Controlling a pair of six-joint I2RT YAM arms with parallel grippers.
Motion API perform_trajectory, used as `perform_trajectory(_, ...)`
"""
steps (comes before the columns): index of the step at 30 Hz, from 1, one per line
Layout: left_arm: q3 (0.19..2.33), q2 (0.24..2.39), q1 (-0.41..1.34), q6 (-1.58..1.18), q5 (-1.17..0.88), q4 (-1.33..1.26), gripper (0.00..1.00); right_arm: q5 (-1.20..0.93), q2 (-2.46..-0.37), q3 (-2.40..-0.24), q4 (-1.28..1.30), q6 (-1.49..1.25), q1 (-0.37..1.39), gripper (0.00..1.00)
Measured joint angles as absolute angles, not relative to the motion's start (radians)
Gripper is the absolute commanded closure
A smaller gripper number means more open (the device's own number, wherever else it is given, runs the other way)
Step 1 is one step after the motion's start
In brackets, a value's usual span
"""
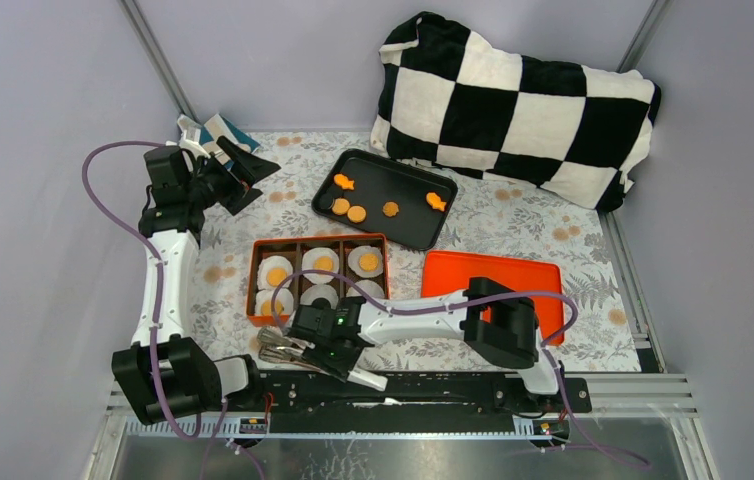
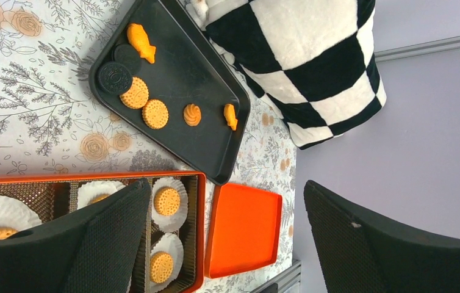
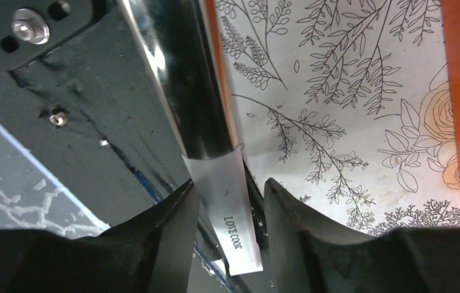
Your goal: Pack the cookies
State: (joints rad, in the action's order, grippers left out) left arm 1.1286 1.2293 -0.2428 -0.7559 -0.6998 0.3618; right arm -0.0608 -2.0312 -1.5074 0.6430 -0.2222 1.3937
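Note:
Orange cookies lie on the black tray (image 1: 408, 228): a fish (image 1: 344, 182), round ones (image 1: 357, 213) and another fish (image 1: 436, 201). In the left wrist view the tray (image 2: 179, 67) also holds two dark round cookies (image 2: 115, 77). The orange box (image 1: 253, 270) holds white paper cups, several with a cookie (image 1: 323, 263) in them. My left gripper (image 1: 243, 170) is open and empty, raised at the back left, with its fingers (image 2: 93, 244) wide apart. My right gripper (image 3: 230, 183) is at the front edge, closing on metal tongs (image 3: 224, 189), which also show in the top view (image 1: 278, 345).
An orange lid (image 1: 453, 275) lies right of the box, partly under my right arm. A black-and-white checked pillow (image 1: 513, 100) fills the back right. A small packet (image 1: 215, 128) lies at the back left. The black rail (image 1: 433, 385) runs along the near edge.

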Motion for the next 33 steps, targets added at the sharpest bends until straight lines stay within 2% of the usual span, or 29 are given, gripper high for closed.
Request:
perform_trajectory(3,1.129,1.229,-0.243,-0.753,-0.700,0.362,0.01,-0.034,-2.054,-1.508,0.641,-0.218,1.392,0.92)
perform_trajectory(4,1.129,1.229,-0.243,-0.752,-0.700,0.362,0.01,-0.029,-2.056,-1.509,0.641,-0.219,1.391,1.00)
perform_trajectory(13,1.128,1.229,-0.243,-0.752,-0.701,0.361,0.01,0.133,-2.037,-1.543,0.713,-0.225,1.383,1.00)
perform_trajectory(18,1.129,1.223,-0.243,-0.753,-0.700,0.361,0.01,0.205,-1.900,-1.583,0.842,-0.247,1.383,1.00)
perform_trajectory(23,1.129,1.200,-0.234,-0.752,-0.689,0.361,0.02,0.373,-1.730,-1.699,0.938,-0.310,1.351,1.00)
perform_trajectory(27,1.129,1.196,-0.197,-0.748,-0.670,0.361,0.02,0.471,-1.646,-1.721,0.977,-0.350,1.226,1.00)
perform_trajectory(33,1.134,1.213,-0.144,-0.746,-0.641,0.360,0.02,0.543,-1.654,-1.638,0.968,-0.338,0.845,1.00)
